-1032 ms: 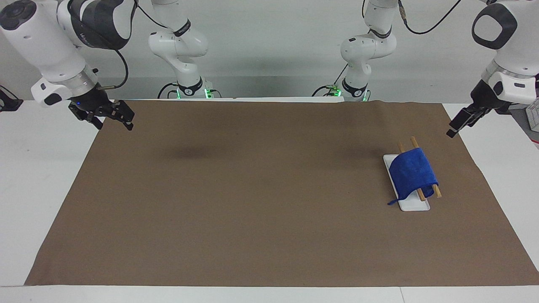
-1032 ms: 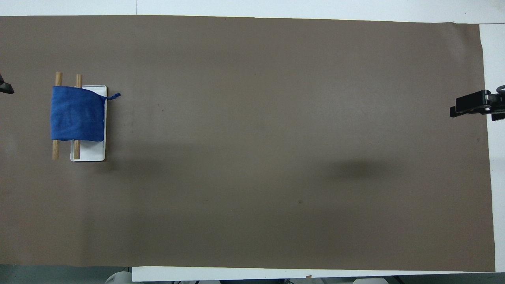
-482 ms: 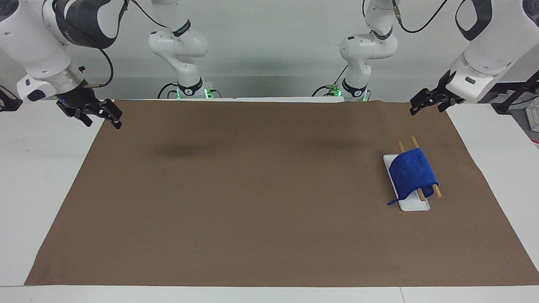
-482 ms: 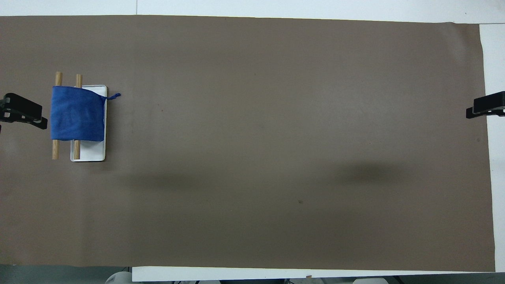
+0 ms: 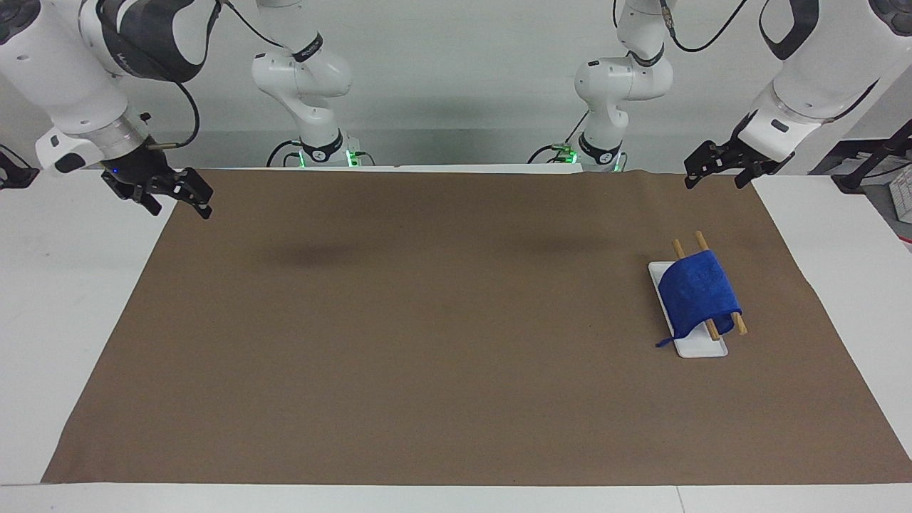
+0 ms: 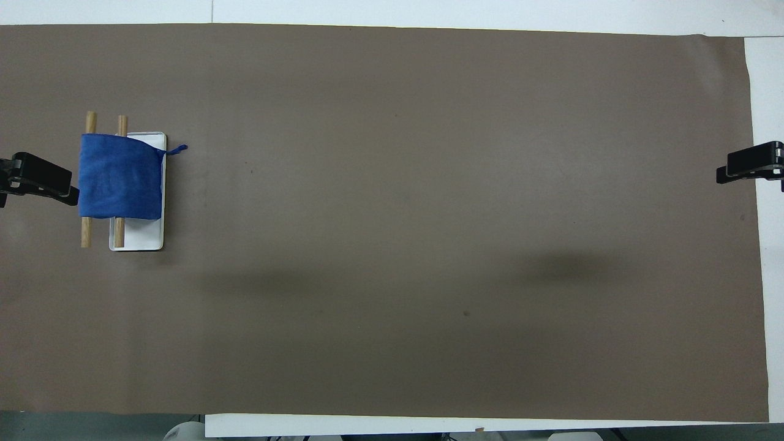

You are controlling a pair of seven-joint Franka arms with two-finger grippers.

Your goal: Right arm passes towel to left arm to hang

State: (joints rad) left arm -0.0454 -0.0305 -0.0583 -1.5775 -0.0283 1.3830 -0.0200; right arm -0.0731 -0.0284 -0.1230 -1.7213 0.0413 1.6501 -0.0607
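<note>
The blue towel point(image 5: 698, 296) hangs draped over two wooden rods point(image 5: 702, 241) on a white base point(image 5: 702, 349), at the left arm's end of the brown mat. Its loop tag point(image 6: 177, 149) sticks out from one corner. It also shows in the overhead view point(image 6: 120, 185). My left gripper point(image 5: 714, 182) is raised and open, holds nothing, and is apart from the towel. In the overhead view the left gripper point(image 6: 61, 187) lies just beside the towel's edge. My right gripper point(image 5: 179, 205), with the blue wrist light, is open, holds nothing, and is raised over the mat's edge at the right arm's end point(image 6: 732, 171).
The brown mat point(image 5: 427, 342) covers most of the white table point(image 5: 64, 299). The two arm bases point(image 5: 324, 153) point(image 5: 598, 153) stand at the table's edge by the robots, with cables around them. Dark gear point(image 5: 866, 167) sits past the left arm's end of the table.
My left gripper has swung in from outside the mat to beside the towel, up in the air. My right gripper has drawn back slightly toward its end. The towel has not moved.
</note>
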